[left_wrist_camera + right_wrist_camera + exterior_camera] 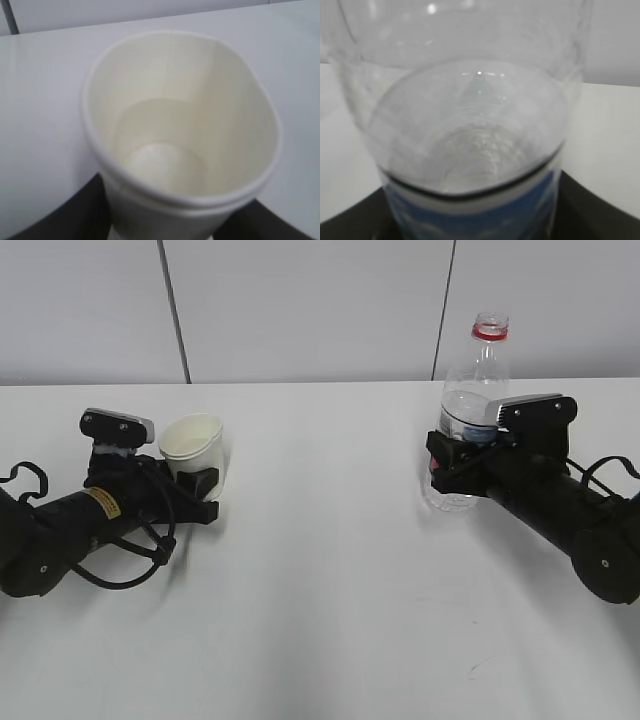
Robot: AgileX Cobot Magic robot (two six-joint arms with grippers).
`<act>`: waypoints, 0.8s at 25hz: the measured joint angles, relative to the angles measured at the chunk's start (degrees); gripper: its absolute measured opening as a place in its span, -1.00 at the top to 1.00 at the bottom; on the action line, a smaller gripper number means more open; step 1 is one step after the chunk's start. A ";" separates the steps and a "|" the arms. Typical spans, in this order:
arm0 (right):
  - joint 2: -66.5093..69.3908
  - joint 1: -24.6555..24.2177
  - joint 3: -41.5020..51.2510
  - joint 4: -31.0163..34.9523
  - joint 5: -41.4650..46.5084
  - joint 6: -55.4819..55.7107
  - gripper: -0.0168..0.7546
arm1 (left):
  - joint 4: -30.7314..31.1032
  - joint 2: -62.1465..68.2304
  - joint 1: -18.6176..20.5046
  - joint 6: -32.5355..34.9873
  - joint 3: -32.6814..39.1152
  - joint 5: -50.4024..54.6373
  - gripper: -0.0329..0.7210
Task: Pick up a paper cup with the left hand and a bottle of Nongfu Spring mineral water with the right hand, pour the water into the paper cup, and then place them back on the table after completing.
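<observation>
The white paper cup [191, 443] sits between the fingers of my left gripper [196, 483] at the left of the table [320, 570], leaning a little, with its mouth open towards the camera. In the left wrist view the cup [180, 125] fills the frame, and black fingers [70, 215] press its sides. A faint curved line inside may be a water surface. My right gripper [452, 455] is shut around the middle of the clear bottle [470, 390], which stands upright, uncapped, with a red neck ring. Water [470, 140] shows above the blue label [480, 215].
A white panelled wall [300, 310] runs behind the table's far edge. Black cables [130, 560] loop beside the left arm. The bottle's base [450, 502] is at or just above the tabletop.
</observation>
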 joint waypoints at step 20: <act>0.00 0.00 0.00 -0.04 0.00 -0.09 -0.14 | -2.89 -1.99 0.00 -0.97 1.78 -0.32 -0.73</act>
